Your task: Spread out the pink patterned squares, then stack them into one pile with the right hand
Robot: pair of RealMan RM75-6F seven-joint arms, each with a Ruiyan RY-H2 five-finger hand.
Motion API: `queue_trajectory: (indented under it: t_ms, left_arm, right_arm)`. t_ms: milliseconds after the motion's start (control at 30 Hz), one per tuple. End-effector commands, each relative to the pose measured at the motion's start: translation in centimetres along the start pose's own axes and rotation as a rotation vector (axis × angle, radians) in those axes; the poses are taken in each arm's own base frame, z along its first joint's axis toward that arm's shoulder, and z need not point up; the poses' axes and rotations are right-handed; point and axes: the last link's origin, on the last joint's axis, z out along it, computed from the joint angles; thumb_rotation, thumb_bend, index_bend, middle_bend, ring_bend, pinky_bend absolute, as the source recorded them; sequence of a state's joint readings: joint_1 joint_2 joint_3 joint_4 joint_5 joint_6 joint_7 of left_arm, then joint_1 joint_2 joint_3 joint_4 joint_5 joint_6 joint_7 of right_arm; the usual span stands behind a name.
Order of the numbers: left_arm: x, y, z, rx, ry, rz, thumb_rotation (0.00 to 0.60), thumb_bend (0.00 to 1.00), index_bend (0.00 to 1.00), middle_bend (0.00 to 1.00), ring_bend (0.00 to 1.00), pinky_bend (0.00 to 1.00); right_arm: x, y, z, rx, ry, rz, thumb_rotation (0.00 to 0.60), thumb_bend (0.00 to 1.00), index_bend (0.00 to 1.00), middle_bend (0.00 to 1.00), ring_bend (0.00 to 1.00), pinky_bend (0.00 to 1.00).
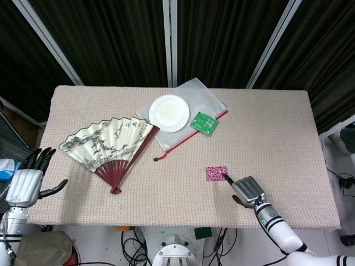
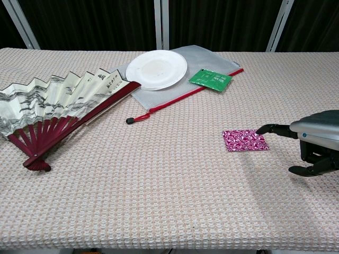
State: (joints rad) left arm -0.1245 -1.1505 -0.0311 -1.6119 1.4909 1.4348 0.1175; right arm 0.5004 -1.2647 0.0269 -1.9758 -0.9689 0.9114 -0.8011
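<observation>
The pink patterned squares [image 1: 216, 173] [image 2: 244, 141] lie as one flat pile on the woven tablecloth, right of centre. My right hand [image 1: 248, 191] [image 2: 313, 140] sits just right of the pile, one fingertip [image 2: 260, 129] stretched out just above its right edge while the other fingers curl under. It holds nothing. My left hand [image 1: 29, 178] hovers at the table's left edge with fingers apart and empty, far from the pile; the chest view does not show it.
An open paper fan [image 1: 108, 145] [image 2: 55, 108] lies on the left. A white plate [image 1: 169, 112] [image 2: 157, 70] sits on a clear zip pouch [image 1: 205, 97] [image 2: 209, 59] at the back, with a green packet [image 1: 204, 122] [image 2: 210, 79] beside it.
</observation>
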Motion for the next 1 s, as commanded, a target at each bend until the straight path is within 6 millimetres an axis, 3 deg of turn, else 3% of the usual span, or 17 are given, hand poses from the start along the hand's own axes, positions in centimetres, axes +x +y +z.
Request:
queue_trajectory:
  t_ms: [33, 1000]
  left_arm:
    - [0.1, 0.0, 0.0, 0.001, 0.003, 0.002, 0.004, 0.09, 0.06, 0.06, 0.04, 0.16]
    - [0.2, -0.5, 0.0, 0.011, 0.001, -0.003, 0.001, 0.09, 0.06, 0.06, 0.04, 0.16]
  right_arm:
    - [-0.1, -0.2, 0.3, 0.002, -0.003, 0.002, 0.6, 1.0, 0.04, 1.0, 0.94, 0.86]
    - [0.1, -1.6, 2.8, -0.002, -0.114, 0.044, 0.6, 1.0, 0.15, 1.0, 0.97, 0.86]
